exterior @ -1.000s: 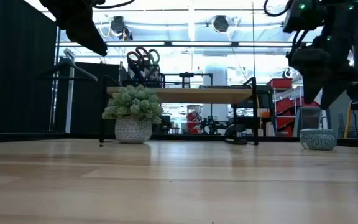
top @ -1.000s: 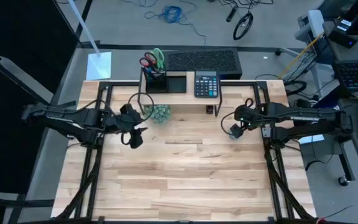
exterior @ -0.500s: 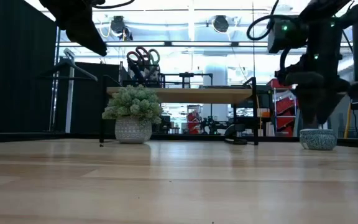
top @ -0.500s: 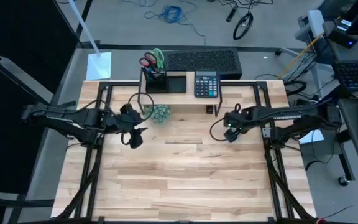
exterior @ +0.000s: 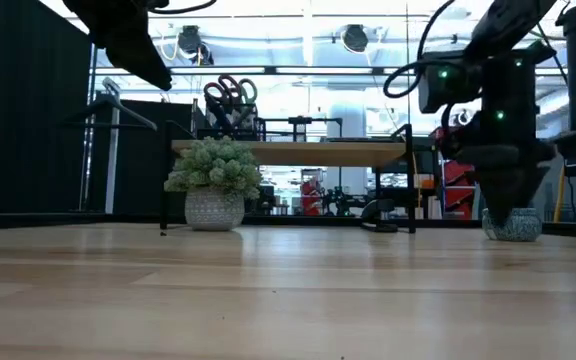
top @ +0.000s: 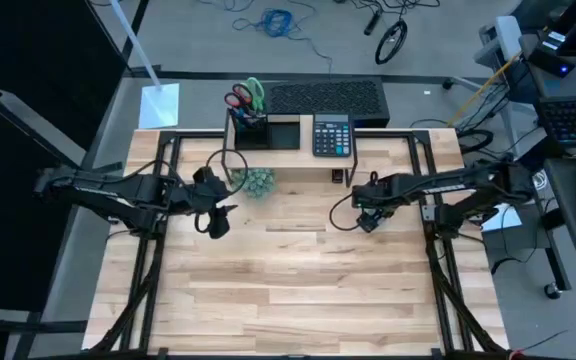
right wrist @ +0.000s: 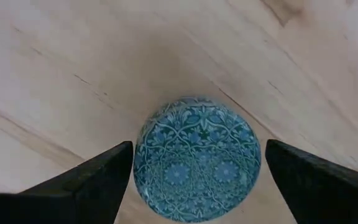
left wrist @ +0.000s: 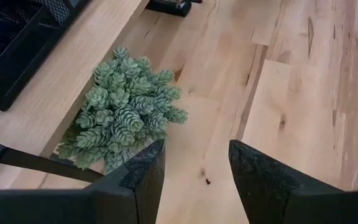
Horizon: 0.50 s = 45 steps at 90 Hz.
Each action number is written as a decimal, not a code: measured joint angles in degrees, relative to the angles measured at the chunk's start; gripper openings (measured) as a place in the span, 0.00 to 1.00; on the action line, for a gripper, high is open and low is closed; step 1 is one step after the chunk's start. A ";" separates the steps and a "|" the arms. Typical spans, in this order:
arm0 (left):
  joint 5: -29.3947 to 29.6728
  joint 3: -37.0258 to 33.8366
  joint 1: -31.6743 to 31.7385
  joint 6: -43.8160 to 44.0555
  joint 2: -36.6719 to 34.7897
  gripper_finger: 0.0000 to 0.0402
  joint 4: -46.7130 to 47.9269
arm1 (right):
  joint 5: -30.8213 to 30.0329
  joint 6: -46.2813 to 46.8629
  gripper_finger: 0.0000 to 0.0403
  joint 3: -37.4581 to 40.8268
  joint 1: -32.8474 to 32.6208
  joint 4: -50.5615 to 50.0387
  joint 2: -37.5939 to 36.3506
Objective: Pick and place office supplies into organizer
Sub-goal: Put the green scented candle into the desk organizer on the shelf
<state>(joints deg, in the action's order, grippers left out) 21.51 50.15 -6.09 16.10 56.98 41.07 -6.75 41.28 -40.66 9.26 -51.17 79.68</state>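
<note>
A round blue-patterned dome (right wrist: 196, 167) rests flat on the wooden table right of centre (exterior: 513, 224). My right gripper (right wrist: 194, 177) is open and low over it, one finger on each side; I see no touch. In the high view the gripper (top: 367, 219) hides the dome. The black organizer (top: 264, 131) sits on the wooden riser at the back, with red-handled scissors (top: 236, 100) and green-handled scissors (top: 256, 92) standing in its pen cup. My left gripper (left wrist: 194, 152) waits open above the table's left part, near the plant.
A fuzzy green plant (top: 258, 182) in a pot stands in front of the riser (exterior: 288, 150). A black calculator (top: 332, 135) lies on the riser beside the organizer. A small black item (top: 338, 176) lies by the riser. Bare wood stretches toward the near edge.
My right gripper has come down over the blue dome, so that its open fingers now stand on either side of it. The dome has stayed in place.
</note>
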 joint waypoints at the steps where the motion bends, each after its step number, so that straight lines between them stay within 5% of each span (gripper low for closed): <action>1: 0.01 0.00 0.00 0.00 0.01 0.41 -0.01 | 0.15 -0.05 0.84 0.00 0.00 0.04 0.05; 22: 0.01 0.00 0.00 -0.03 -0.01 0.41 -0.04 | 1.09 -0.42 0.66 -0.04 0.00 0.24 0.11; 45: -0.01 0.00 0.00 -0.02 0.01 0.41 -0.04 | 1.08 -0.44 0.66 -0.04 0.00 0.26 0.11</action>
<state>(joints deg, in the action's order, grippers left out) 21.50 50.15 -6.09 16.08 56.99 41.04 -5.67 40.84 -40.71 9.26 -50.91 79.79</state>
